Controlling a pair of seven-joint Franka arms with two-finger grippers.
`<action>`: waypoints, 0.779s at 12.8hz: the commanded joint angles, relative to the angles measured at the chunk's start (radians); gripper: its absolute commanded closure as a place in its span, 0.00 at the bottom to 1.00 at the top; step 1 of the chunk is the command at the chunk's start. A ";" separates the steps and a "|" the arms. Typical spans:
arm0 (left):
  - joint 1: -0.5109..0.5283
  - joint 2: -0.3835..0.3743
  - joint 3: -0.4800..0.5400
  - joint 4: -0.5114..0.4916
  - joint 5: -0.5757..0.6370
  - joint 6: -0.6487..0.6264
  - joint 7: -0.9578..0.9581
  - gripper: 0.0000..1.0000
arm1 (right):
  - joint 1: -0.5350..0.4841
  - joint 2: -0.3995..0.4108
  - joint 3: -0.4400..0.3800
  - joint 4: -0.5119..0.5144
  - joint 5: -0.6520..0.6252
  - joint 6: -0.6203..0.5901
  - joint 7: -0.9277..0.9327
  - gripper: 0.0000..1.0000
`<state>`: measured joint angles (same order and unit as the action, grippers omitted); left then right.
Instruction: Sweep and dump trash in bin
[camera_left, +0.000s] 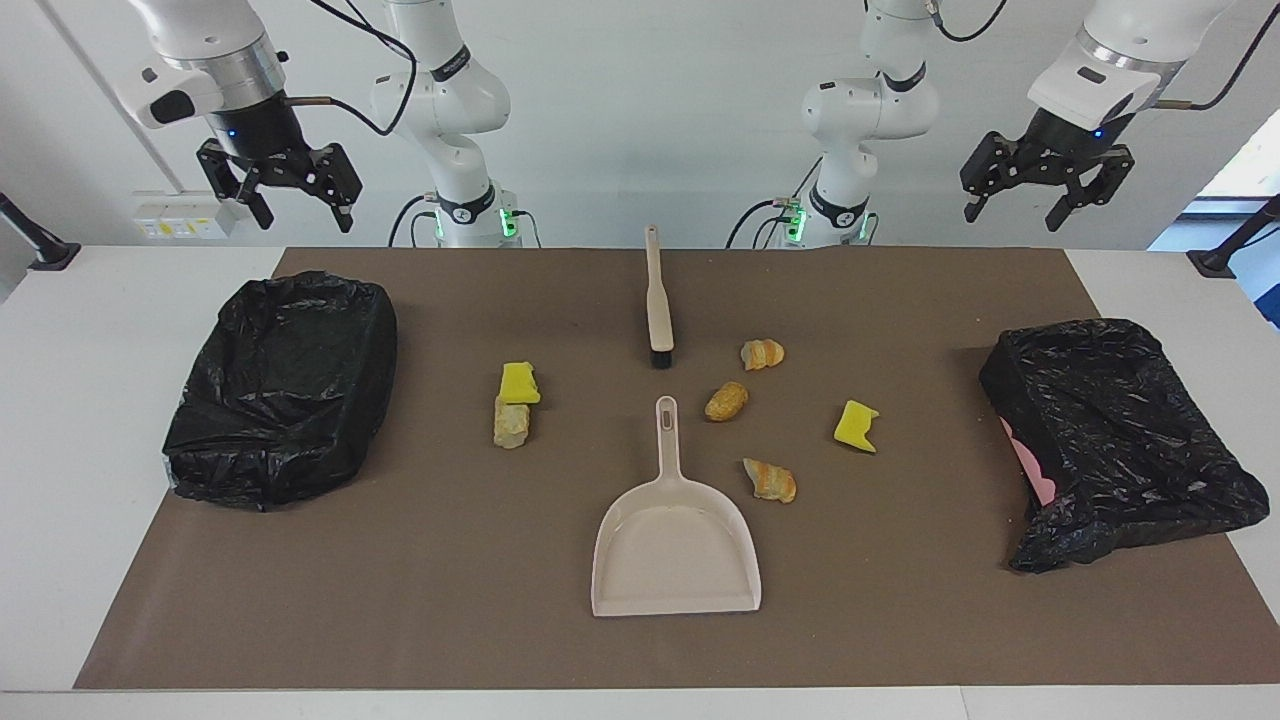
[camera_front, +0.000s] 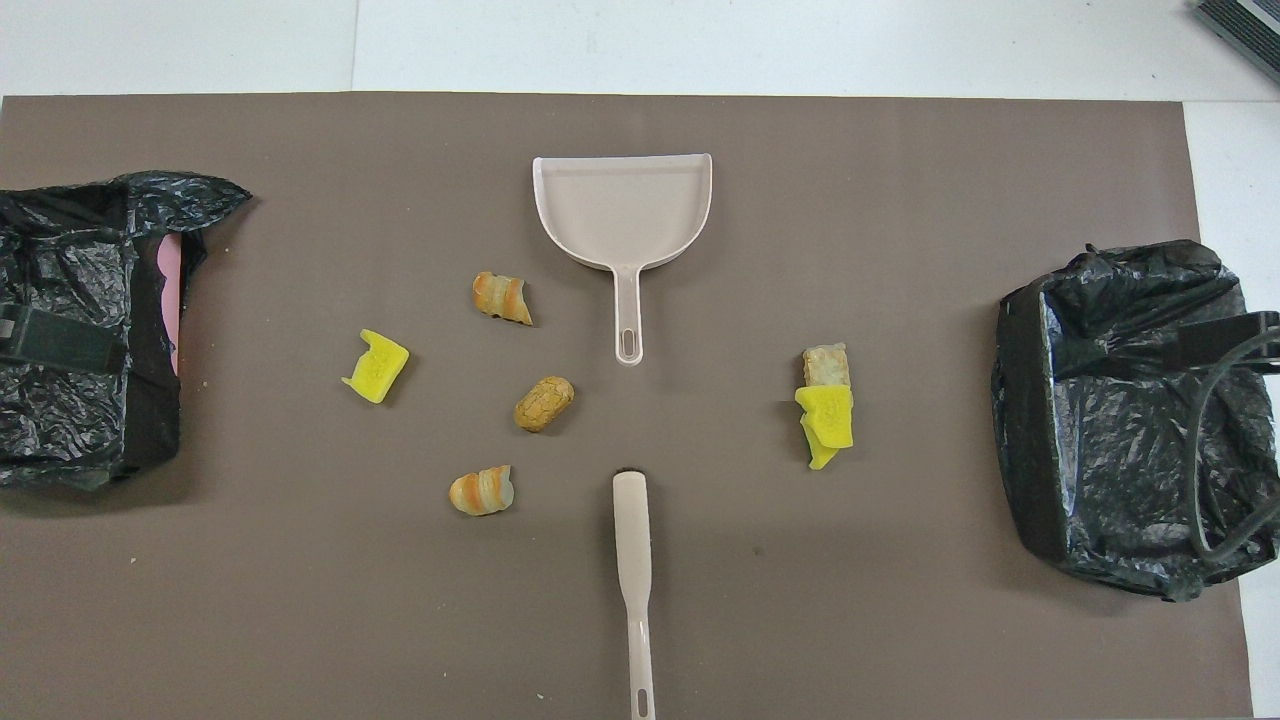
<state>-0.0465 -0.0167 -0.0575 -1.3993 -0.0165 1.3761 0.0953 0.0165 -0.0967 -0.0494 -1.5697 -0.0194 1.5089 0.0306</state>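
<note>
both arms waiting, raised over the bins at either end of the tabletop (camera_left: 130, 420). left claw (camera_left: 1045, 200) spread wide, holding nothing, up over the left arm's end. right claw (camera_left: 290, 195) likewise spread wide and empty, up over the right arm's end.

on the brown mat (camera_left: 900, 600): beige dustpan (camera_left: 675, 545) lying flat in the middle, handle pointing toward the robots. brush (camera_left: 658, 300) nearer to the robots than the dustpan, in line with it, bristle end toward the dustpan.

trash scattered around the dustpan handle. toward the right arm's end: yellow sponge chunk (camera_left: 519, 383) touching a tan bread piece (camera_left: 511, 422). toward the left arm's end: two croissant-like pieces (camera_left: 726, 401) and a peanut-like piece, one beside the brush head, one beside the dustpan handle, one just beside the pan's shoulder, plus a second yellow sponge (camera_left: 855, 425) farther toward the left arm's end.

black-lined bin (camera_left: 280, 390) at the right arm's end, mouth up. another black-bagged bin (camera_left: 1120, 440) at the left arm's end, tilted, pink showing at its edge.
</note>
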 joint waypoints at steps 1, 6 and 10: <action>0.007 -0.020 -0.002 -0.018 0.004 -0.006 0.001 0.00 | -0.001 -0.009 0.000 -0.009 -0.004 -0.006 -0.020 0.00; 0.007 -0.020 -0.002 -0.018 0.004 -0.006 0.000 0.00 | -0.001 -0.017 0.000 -0.027 0.006 0.008 -0.012 0.00; 0.007 -0.020 -0.002 -0.018 0.004 -0.006 0.001 0.00 | -0.001 -0.017 0.000 -0.030 0.006 0.007 -0.020 0.00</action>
<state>-0.0465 -0.0167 -0.0575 -1.3993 -0.0165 1.3761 0.0953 0.0174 -0.0967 -0.0494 -1.5758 -0.0188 1.5089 0.0306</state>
